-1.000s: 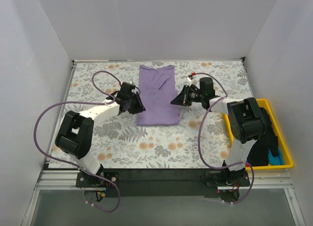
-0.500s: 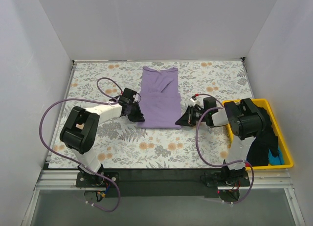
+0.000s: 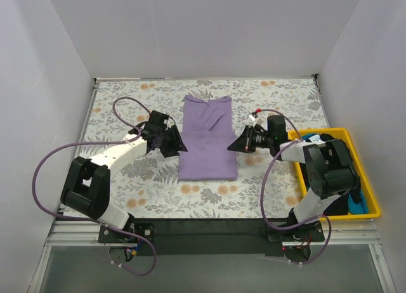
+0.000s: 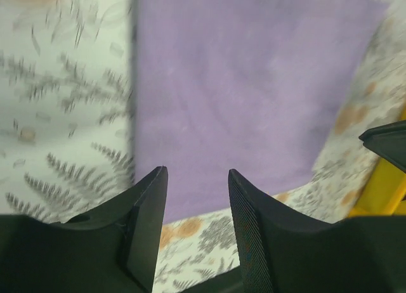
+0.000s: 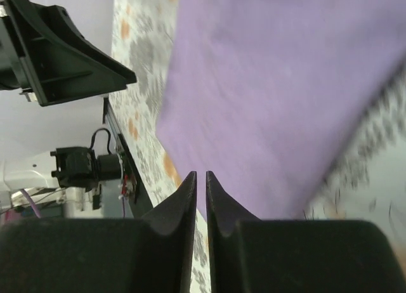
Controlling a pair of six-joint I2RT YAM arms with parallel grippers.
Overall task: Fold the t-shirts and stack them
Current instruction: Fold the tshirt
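A long, folded, light purple cloth t-shirt (image 3: 207,137) lies flat in the middle of the desk (image 3: 127,96), which has a white cover with flowers and leaves on it. The shirt's neck end points to the far edge of the desk, and its bottom end points to the near edge.

The black left gripper (image 3: 176,143) sits at the left side of the purple shirt, just beside its edge. In the left wrist view, the left gripper (image 4: 196,172) has its two fingers apart. Nothing is between them, and the purple shirt (image 4: 241,84) lies below.

The black right gripper (image 3: 233,146) sits at the right side of the shirt, across from the left one. In the right wrist view, the right gripper (image 5: 200,174) has its fingers pinched nearly together, with only a thin slit between them. It holds nothing.

A yellow plastic tray (image 3: 373,201) rests at the right edge of the desk. A black cloth shirt (image 3: 342,185) and a bright blue cloth shirt (image 3: 358,207) lie bunched up inside it.
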